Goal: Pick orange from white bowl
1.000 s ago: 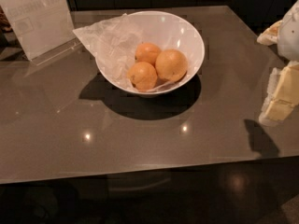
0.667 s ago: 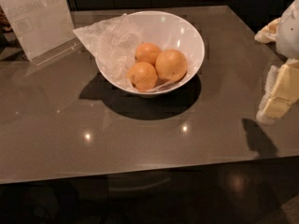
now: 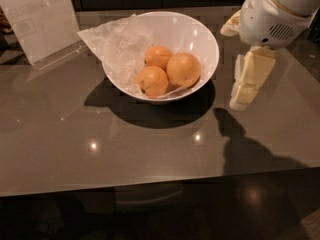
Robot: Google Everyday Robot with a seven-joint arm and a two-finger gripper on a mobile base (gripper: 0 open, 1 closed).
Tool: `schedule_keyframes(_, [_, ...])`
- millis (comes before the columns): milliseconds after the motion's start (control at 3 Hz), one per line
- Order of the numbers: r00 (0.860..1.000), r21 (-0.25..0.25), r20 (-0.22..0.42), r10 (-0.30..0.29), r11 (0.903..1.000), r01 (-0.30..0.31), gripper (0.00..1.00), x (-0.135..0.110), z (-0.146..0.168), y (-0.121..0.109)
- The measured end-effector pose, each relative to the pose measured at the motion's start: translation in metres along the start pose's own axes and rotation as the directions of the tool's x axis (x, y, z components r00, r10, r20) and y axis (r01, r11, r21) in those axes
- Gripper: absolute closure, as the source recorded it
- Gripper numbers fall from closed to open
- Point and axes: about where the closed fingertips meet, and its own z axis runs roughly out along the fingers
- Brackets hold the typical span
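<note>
The white bowl [image 3: 200, 31] stands at the back middle of the grey table. Three oranges lie in it. The largest orange [image 3: 183, 69] is on the right side of the pile. Two smaller oranges lie beside it, one at the back [image 3: 158, 57] and one in front [image 3: 152, 81]. A crinkled translucent white sheet [image 3: 117, 46] lines the bowl's left side and hangs over its rim. My gripper [image 3: 246, 84] hangs from the white arm at the right, just right of the bowl and above the table, apart from the oranges.
A clear plastic sign holder [image 3: 37, 19] with a printed sheet stands at the back left. The table's front edge [image 3: 150, 184] runs across the lower part of the view. The white arm housing [image 3: 277, 14] fills the upper right corner.
The arm and gripper have moved left, from the right edge of the view to just beside the bowl. The bowl and oranges have not moved.
</note>
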Motion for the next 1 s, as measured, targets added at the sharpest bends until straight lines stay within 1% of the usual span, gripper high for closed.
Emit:
schedule_keyframes(333, [0.998,-0.023,0.032,-0.053,0.9983,0.054,0.0,-0.0322,0.0205,-0.0255])
schedule_keyframes(667, [0.998,-0.017,0.037,-0.056,0.9982,0.057,0.0,-0.0352,0.0207,-0.0272])
schedule_keyframes(1000, [0.997,-0.013,0.067,-0.024,0.9996,0.025,0.0,-0.0306,0.0268,-0.0342])
